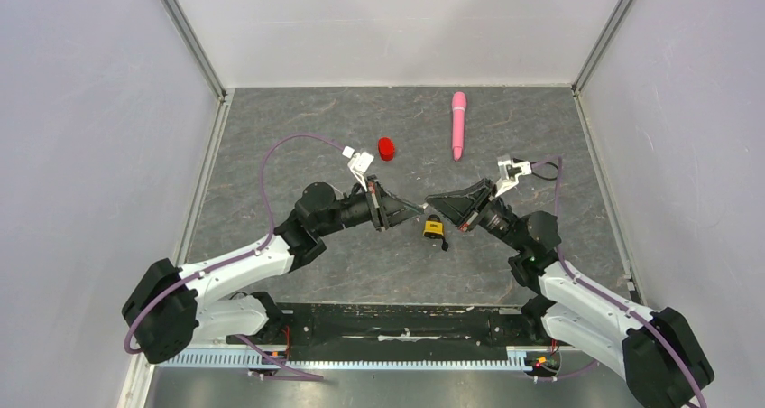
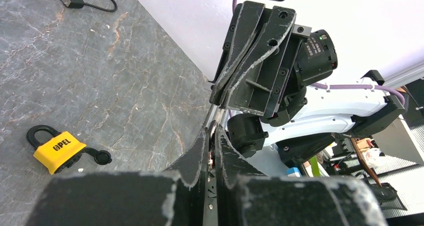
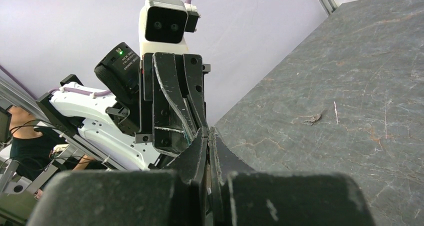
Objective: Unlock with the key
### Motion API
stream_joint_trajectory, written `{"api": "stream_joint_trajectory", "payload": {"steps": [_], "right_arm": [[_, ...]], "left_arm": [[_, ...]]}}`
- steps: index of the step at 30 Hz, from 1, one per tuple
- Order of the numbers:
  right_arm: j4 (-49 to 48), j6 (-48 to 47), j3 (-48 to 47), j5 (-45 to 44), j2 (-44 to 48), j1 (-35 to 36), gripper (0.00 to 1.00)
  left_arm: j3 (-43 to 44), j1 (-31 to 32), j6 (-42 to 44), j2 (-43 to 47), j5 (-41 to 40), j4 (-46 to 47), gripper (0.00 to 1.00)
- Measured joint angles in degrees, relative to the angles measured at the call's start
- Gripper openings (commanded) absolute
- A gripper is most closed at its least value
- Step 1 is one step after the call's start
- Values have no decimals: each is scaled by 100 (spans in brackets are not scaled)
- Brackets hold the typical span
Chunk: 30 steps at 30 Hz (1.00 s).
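The key (image 2: 218,115) is a thin silvery strip bridging the tips of both grippers above the table; in the top view it is only a pale speck (image 1: 421,206). My left gripper (image 2: 214,132) has its jaws drawn in to a narrow slit with the key's near end inside. My right gripper (image 3: 207,131) faces it tip to tip, jaws pressed together on the key's far end (image 2: 218,97). The small yellow padlock (image 1: 434,228) lies on the table just below the meeting tips, untouched; the left wrist view shows it (image 2: 56,150) with its black shackle closed.
A black cord with a block end (image 1: 544,167) lies behind the right arm. A red cap (image 1: 386,148) and a pink stick (image 1: 459,125) rest farther back. Pale walls close in the grey table on three sides.
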<state>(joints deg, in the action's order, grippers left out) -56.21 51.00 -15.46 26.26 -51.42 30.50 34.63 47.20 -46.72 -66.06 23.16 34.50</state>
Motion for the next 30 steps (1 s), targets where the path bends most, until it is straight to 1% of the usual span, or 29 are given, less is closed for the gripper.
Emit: {"api": "stream_joint_trajectory", "payload": {"steps": [1,4,5,7,9,11,13,14,15,17,20,22,23,26,30], "right_arm": [[2,2,11,0,-9,-4,0],[-4,2,33,2,-20,-9,1],[-4,2,35,4,-28,-9,7],[17,-7,35,22,-35,-9,24],[96,-68,35,24,-33,-13,48],[341,-221,33,4,-4,-39,67],[817,-498,11,-92,96,-79,80],[1145,-688,-44,-173,153,-96,85],[1513,-890,-133,-275,201,-109,88],[2428,-1392,-479,-581,243,-111,90],[3733,-2131,-1141,-1106,151,-116,90],[4402,-2503,-1534,-1377,-35,-116,90],[4839,-2702,-1779,-1523,-212,-116,89],[5713,-3071,-2221,-1731,-811,-116,87],[6605,-3320,-2337,-1827,-1558,-114,87]], "left_arm": [[-11,2,-4,4,2,11,2],[-35,2,-9,13,7,22,2],[-44,2,-9,13,4,26,2],[-70,2,-9,37,-4,28,2],[-98,2,-9,79,-17,9,2],[-116,2,-9,140,-72,-94,2],[-122,2,-11,238,-210,-341,2],[-122,2,-13,304,-299,-514,2],[-122,0,-20,382,-446,-761,2],[-127,-26,-76,529,-754,-1276,2],[-216,-92,-295,743,-1233,-1954,2],[-431,-155,-494,957,-1523,-2310,2],[-535,-188,-573,1045,-1633,-2459,2],[-879,-291,-905,1303,-1912,-2874,2],[-1318,-398,-1244,1683,-2203,-3233,2]]}}
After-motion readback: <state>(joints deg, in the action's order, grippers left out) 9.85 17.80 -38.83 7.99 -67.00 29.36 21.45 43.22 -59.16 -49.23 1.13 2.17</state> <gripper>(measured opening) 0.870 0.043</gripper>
